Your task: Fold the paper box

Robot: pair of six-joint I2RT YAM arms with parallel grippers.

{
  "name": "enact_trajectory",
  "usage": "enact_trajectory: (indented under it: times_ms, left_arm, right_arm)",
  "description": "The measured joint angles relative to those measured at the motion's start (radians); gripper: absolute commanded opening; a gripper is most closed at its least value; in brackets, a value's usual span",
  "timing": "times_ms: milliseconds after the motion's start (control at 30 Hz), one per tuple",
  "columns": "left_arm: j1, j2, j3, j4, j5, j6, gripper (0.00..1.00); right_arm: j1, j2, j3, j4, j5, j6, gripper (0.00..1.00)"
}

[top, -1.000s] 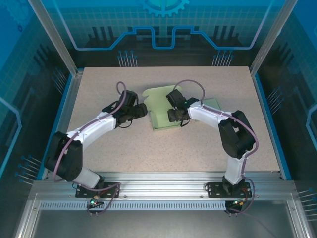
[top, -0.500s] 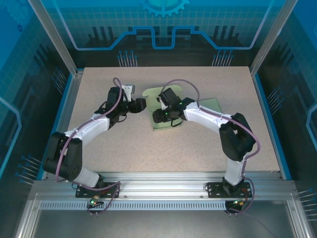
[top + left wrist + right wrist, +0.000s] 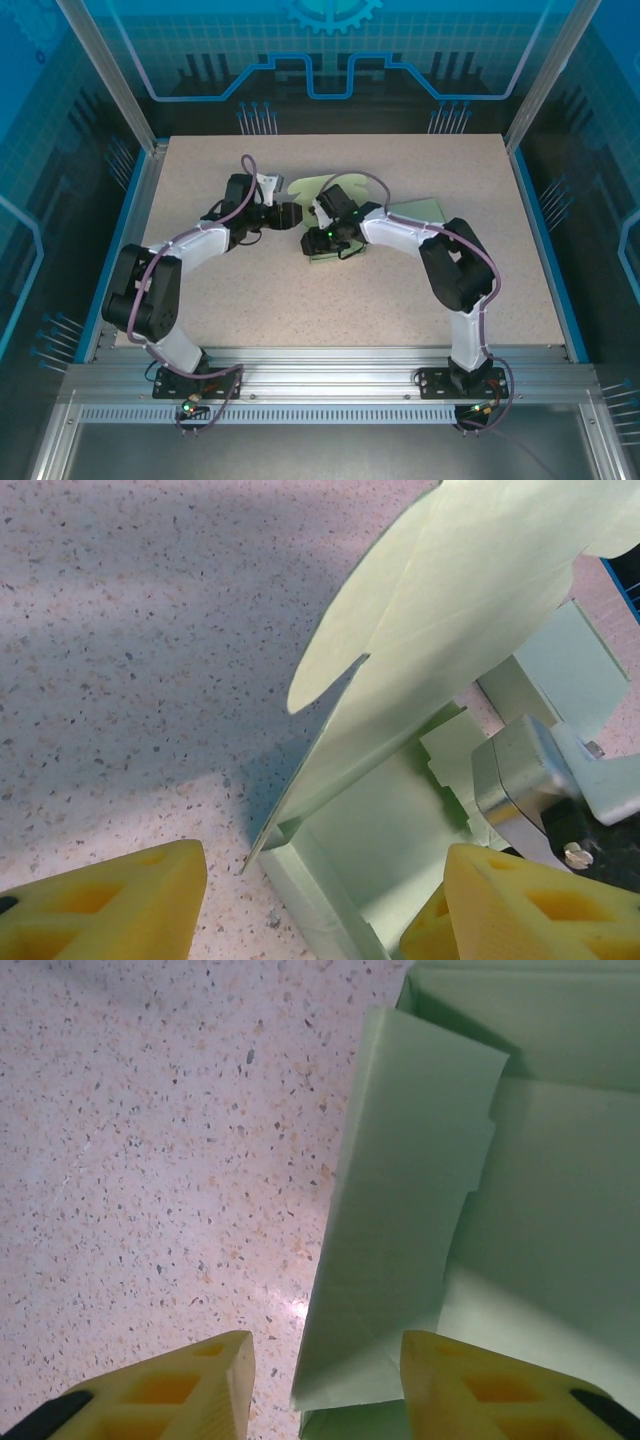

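Observation:
The light green paper box [image 3: 335,250] lies half folded at the table's middle, one rounded flap [image 3: 308,187] pointing away. My left gripper [image 3: 291,215] stands open at the box's left edge. In the left wrist view its yellow fingers [image 3: 100,905] frame the box corner, with the tall flap [image 3: 460,610] raised over the box floor [image 3: 385,830]. My right gripper [image 3: 318,238] is open over the box's left wall. In the right wrist view that wall panel [image 3: 405,1210] stands between its fingertips [image 3: 495,1380], touching neither that I can see.
A separate, closed green box lies to the right under the right arm. The speckled table [image 3: 300,310] is bordered by blue rails [image 3: 128,225] and a metal frame. The right wrist's metal body [image 3: 520,780] sits close to the left gripper.
The right gripper has slid left across the box to its left wall. The left gripper shifted a little and turned, staying near the box's left edge.

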Motion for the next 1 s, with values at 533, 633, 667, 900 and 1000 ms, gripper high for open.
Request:
enact_trajectory:
  times_ms: [533, 633, 667, 900, 1000]
  left_arm:
    - [0.000, 0.028, 0.019, -0.013, 0.006, 0.000, 0.65]
    - [0.000, 0.032, 0.025, -0.015, 0.006, 0.000, 0.65]
    - [0.000, 0.033, 0.026, -0.016, 0.006, 0.000, 0.65]
    - [0.000, 0.035, 0.028, -0.022, 0.006, 0.000, 0.65]
    - [0.000, 0.035, 0.028, -0.023, 0.006, -0.001, 0.65]
  right_arm:
    - [-0.028, 0.023, -0.028, 0.071, -0.069, 0.016, 0.34]
    - [-0.031, 0.027, -0.035, 0.084, -0.079, 0.023, 0.29]
    - [-0.033, 0.031, -0.036, 0.088, -0.087, 0.026, 0.29]
    - [-0.071, 0.062, -0.071, 0.176, -0.175, 0.059, 0.25]
    - [-0.093, 0.071, -0.100, 0.248, -0.237, 0.090, 0.25]
